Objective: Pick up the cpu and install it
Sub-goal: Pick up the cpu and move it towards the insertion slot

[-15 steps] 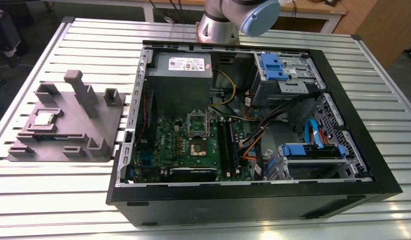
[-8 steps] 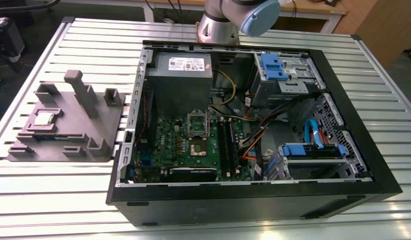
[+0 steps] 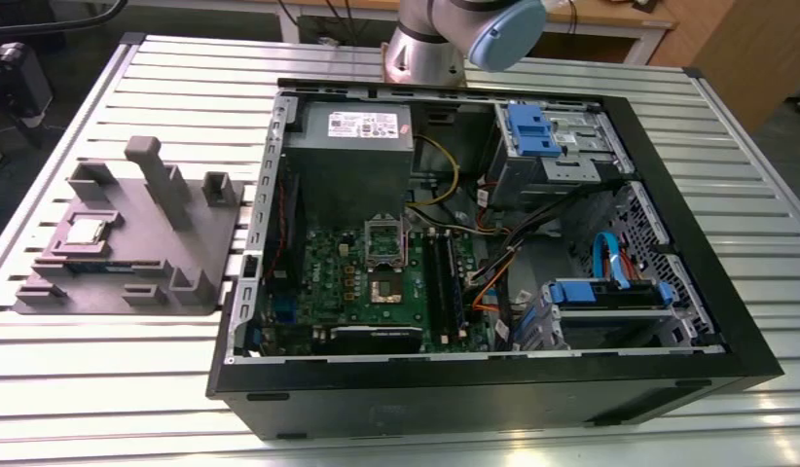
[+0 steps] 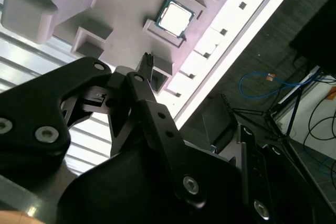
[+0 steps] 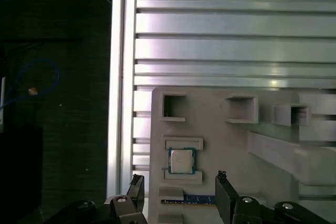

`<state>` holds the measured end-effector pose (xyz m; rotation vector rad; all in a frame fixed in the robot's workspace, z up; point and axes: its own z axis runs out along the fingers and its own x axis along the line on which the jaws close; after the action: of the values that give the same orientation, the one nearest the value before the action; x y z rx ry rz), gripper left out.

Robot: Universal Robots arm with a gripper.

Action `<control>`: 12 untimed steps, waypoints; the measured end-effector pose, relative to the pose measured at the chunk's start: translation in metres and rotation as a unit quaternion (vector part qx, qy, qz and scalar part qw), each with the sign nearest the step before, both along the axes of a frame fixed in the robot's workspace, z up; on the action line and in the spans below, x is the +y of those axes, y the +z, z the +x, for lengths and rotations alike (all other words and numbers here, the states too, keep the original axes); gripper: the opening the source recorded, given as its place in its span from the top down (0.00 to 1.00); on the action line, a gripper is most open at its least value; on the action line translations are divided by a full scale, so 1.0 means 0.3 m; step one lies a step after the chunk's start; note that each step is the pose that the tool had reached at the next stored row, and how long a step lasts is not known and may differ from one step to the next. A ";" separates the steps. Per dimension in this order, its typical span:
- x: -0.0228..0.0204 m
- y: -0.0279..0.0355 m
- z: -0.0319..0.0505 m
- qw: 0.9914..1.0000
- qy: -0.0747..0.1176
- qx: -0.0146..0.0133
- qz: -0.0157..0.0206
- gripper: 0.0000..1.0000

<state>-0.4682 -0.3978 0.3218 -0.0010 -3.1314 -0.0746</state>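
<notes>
At nine o'clock of the open computer case (image 3: 504, 381) in the exterior view, the cpu (image 3: 88, 231) sits nested in a grey fixture tray (image 3: 199, 243) pocket, which probably keeps it located. The gripper (image 5: 179, 178) hovers above it with fingers (image 5: 224, 198) released, holding nothing.

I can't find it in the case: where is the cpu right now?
The cpu lies in a recess of the grey fixture at the exterior view's left, beside the open computer case.
</notes>
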 end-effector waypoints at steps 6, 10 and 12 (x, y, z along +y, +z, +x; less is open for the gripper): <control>0.000 -0.036 0.000 1.000 0.000 0.000 0.000 0.35; 0.000 -0.061 0.000 1.000 0.000 0.000 0.000 0.35; 0.000 -0.072 0.000 1.000 0.000 0.000 0.000 0.35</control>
<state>-0.4682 -0.3978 0.3001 -0.0010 -3.1314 -0.0746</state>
